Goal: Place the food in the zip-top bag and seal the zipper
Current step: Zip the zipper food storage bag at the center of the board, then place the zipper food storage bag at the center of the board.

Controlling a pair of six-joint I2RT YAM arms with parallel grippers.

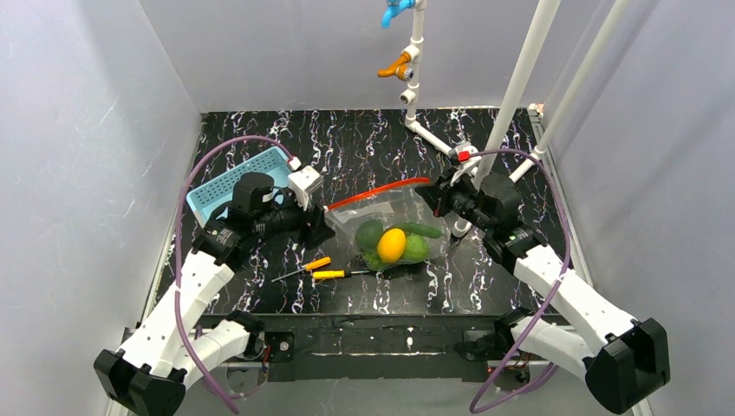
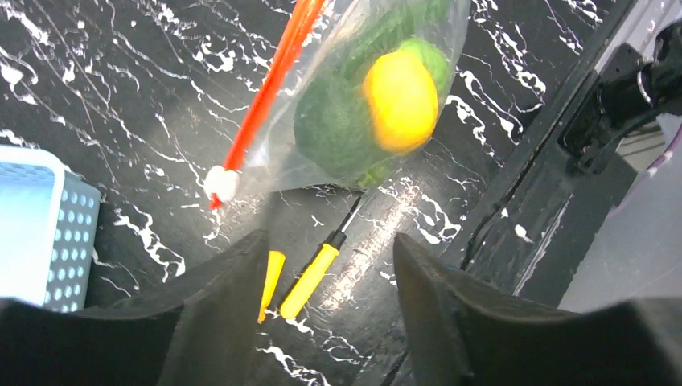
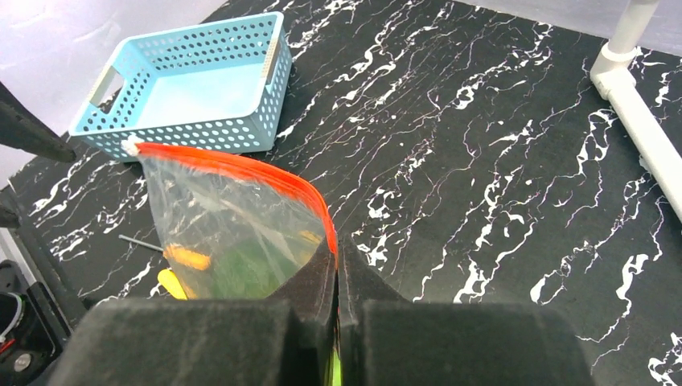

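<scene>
Clear, glossy, crinkled plastic zip-top bag

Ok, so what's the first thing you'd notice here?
The bright yellow lemon jumps out, sitting with green food inside the clear zip-top bag in the middle of the black table. Next is the bag's red-orange zipper, pinched at one end by the right gripper. A light blue basket sits at the back left.
</scene>
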